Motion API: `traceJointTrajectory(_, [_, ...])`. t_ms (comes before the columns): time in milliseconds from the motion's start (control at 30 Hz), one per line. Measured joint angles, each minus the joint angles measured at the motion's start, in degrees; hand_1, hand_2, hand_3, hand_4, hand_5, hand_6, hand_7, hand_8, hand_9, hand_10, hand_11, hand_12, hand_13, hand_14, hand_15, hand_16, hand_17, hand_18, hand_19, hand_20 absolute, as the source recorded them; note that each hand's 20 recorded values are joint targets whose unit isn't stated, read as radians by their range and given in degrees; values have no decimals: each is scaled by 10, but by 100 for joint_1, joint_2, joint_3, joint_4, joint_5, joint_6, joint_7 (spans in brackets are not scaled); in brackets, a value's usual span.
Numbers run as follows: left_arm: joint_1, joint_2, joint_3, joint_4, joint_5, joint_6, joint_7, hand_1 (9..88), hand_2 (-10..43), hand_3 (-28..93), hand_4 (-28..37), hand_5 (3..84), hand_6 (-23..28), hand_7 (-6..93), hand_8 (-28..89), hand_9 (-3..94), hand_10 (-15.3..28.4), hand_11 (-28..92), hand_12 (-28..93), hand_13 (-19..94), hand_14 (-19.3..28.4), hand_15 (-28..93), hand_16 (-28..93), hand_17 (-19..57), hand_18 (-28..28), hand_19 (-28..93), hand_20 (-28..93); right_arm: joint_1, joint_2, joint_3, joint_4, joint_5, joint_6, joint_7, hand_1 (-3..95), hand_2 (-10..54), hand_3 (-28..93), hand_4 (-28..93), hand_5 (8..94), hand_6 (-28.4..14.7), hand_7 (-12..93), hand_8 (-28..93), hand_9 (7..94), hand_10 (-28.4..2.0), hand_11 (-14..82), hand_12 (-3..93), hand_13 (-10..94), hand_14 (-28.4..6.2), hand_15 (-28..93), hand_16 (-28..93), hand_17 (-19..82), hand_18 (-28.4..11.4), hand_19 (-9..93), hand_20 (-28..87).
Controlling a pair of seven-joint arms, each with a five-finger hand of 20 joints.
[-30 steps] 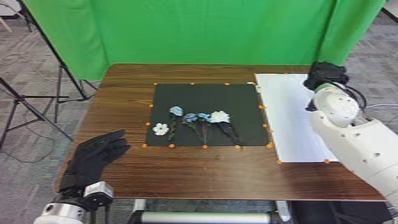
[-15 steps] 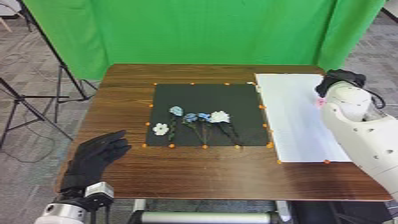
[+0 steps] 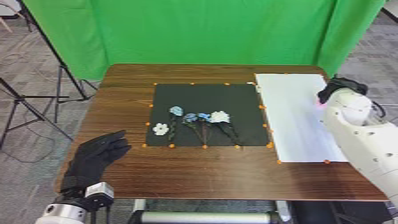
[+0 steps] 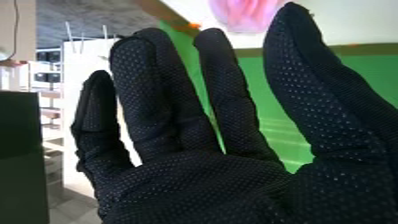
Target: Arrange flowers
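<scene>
The fingers [image 4: 233, 95] of the right hand [image 3: 342, 86] are nearly straight and spread, with the thumb standing well apart and nothing pinched between them. Those of the left hand [image 3: 96, 152] are loosely extended and empty, over the near left part of the brown wooden table [image 3: 195, 177].

Just beyond the near edge of the black mat [image 3: 191, 140], the stems point toward the robot. On the mat, a small white flower [image 3: 161, 129] lies at the left, near a pale blue flower [image 3: 176, 110]. To the right come two blue flowers [image 3: 190, 117] [image 3: 203, 116], close together, then a fuller white flower [image 3: 218, 117]. Orange markers [image 3: 205, 146] dot the mat's border.

Right of the mat lies a long white sheet [image 3: 298, 122]. The right arm [image 3: 360, 132] stands in front of part of its right side, and the hand is by the table's far right corner. In the right wrist view, a blurred pink flower [image 4: 242, 14] shows against a white surface, near the thumb's tip; whether they touch, I cannot tell.

Behind the table hangs a green curtain [image 3: 213, 35]. Black stands [image 3: 58, 95] rise at the left from grey carpet [image 3: 31, 170].
</scene>
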Motion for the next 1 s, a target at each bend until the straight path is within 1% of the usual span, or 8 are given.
traceJointTrajectory(100, [-4,0,2,2,0,0,-1,305,61,798,-94,508,162,155,-85,425,231,417,105,316,284,632,-127,-69,227,623,161,-18,-70,0,37,-7,-2,3,347,-95,861,-283,553,-16,172,-129,623,-169,209,154,477,-154,761,171,123,-268,736,476])
traceJointTrajectory(233, [-6,-1,4,5,0,0,-5,305,61,799,-94,507,162,155,-85,425,231,417,105,315,284,632,-127,-69,227,623,161,-69,-127,-3,38,-9,7,4,390,-95,842,-282,631,7,202,-130,705,-131,247,165,540,-124,741,201,146,-262,741,472])
traceJointTrajectory(333, [-15,-5,4,12,2,-5,-18,306,62,799,-96,508,163,154,-85,425,231,417,104,315,284,632,-126,-69,227,623,161,-119,-133,-37,38,-41,89,8,474,-95,759,-282,728,14,252,-38,811,-80,179,274,600,-85,701,286,171,-251,752,458])
traceJointTrajectory(400, [-20,-10,3,15,9,-9,-29,305,62,799,-95,508,163,154,-85,425,230,417,104,316,284,632,-127,-69,227,623,161,-152,-124,-86,37,-85,273,28,508,-95,747,-282,782,20,269,-17,877,-61,181,318,641,-65,687,320,190,-246,763,452])
traceJointTrajectory(467, [-20,-15,-5,15,11,-9,-42,305,61,799,-94,508,163,154,-85,425,230,417,104,316,284,632,-127,-69,227,622,161,-192,-103,-152,37,-122,615,49,526,-95,744,-283,812,20,258,-2,910,-42,186,350,677,-55,685,341,206,-247,774,450])
traceJointTrajectory(600, [-18,-22,-16,15,13,-9,-62,305,62,799,-94,508,163,153,-85,426,232,415,104,316,284,632,-127,-69,227,623,161,-267,-62,-250,34,-182,1180,54,535,-95,744,-283,825,16,250,4,920,-38,188,359,691,-53,683,349,213,-250,778,451])
traceJointTrajectory(767, [-17,-24,-18,15,14,-9,-68,305,62,799,-95,508,163,154,-84,425,231,416,105,316,284,633,-126,-69,227,623,161,-306,23,-332,-110,-58,1199,110,540,-95,748,-283,835,9,239,12,927,-39,187,363,701,-59,685,351,220,-262,785,453])
traceJointTrajectory(1000, [28,36,-38,1,-17,15,-46,305,62,799,-95,509,163,154,-84,425,231,416,105,316,284,632,-127,-69,227,623,161,-539,304,-327,-1108,777,1297,181,548,-95,751,-283,845,0,221,26,932,-41,187,368,705,-63,690,351,225,-269,793,452])
